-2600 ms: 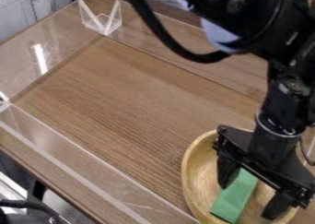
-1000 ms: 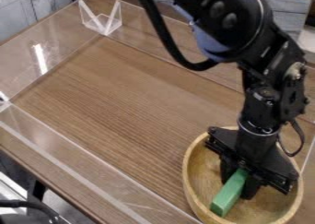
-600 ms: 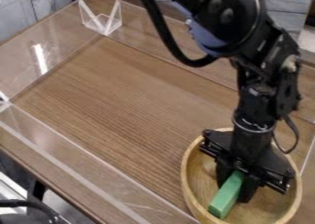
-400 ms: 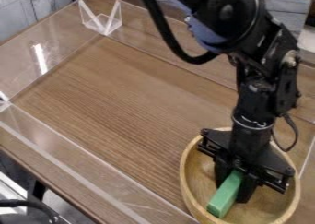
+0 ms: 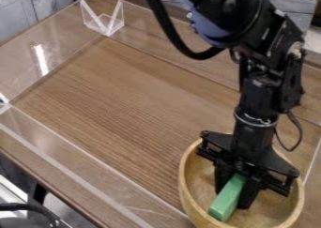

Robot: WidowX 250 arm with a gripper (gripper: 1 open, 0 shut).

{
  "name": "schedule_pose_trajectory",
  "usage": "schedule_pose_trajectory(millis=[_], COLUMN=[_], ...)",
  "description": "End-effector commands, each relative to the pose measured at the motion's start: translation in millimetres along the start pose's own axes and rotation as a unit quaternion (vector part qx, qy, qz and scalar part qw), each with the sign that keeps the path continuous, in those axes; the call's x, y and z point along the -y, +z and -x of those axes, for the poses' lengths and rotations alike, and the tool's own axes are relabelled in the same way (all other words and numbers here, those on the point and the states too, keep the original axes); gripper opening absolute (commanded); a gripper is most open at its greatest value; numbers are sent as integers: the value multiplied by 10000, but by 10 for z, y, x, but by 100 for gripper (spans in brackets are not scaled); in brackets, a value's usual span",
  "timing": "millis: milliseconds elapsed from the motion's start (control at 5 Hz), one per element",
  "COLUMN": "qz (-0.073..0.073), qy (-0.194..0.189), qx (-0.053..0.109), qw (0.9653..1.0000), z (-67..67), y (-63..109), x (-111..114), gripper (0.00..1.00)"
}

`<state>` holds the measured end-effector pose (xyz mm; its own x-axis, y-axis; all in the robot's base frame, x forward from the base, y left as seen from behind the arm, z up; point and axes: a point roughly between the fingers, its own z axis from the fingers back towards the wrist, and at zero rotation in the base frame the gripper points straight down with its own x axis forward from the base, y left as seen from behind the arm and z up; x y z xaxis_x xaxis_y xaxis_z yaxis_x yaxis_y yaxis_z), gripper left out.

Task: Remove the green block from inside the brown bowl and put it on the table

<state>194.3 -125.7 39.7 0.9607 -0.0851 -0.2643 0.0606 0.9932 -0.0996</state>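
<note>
The green block [image 5: 226, 202] hangs tilted over the brown bowl [image 5: 194, 183] at the lower right, its lower end pointing toward the bowl's near side. My gripper [image 5: 243, 182] points steeply down and is shut on the block's upper end. Whether the block's lower tip still touches the bowl's floor I cannot tell. The black arm rises from the gripper toward the upper right. The table [image 5: 126, 100] spreads out to the left of the bowl.
Low clear acrylic walls [image 5: 51, 147] border the tabletop on the left and front. A small clear acrylic stand [image 5: 103, 18] sits at the far back left corner.
The gripper, open around the block in the earliest frame, has closed on it. Over the last second it has drawn slightly toward the camera and up with the block tilting more upright.
</note>
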Motion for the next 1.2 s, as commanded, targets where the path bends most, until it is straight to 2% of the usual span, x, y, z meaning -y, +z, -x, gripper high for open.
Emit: schedule_pose_trajectory(millis=[0, 400, 600, 1000], qz=[139, 202, 231, 294], qy=[14, 162, 197, 228], qx=[-41, -235, -268, -228], qw=[9999, 9994, 9992, 9990], z=[74, 211, 243, 251], y=[150, 292, 338, 428], x=[46, 4, -30, -102], gripper=[0, 0, 0, 0])
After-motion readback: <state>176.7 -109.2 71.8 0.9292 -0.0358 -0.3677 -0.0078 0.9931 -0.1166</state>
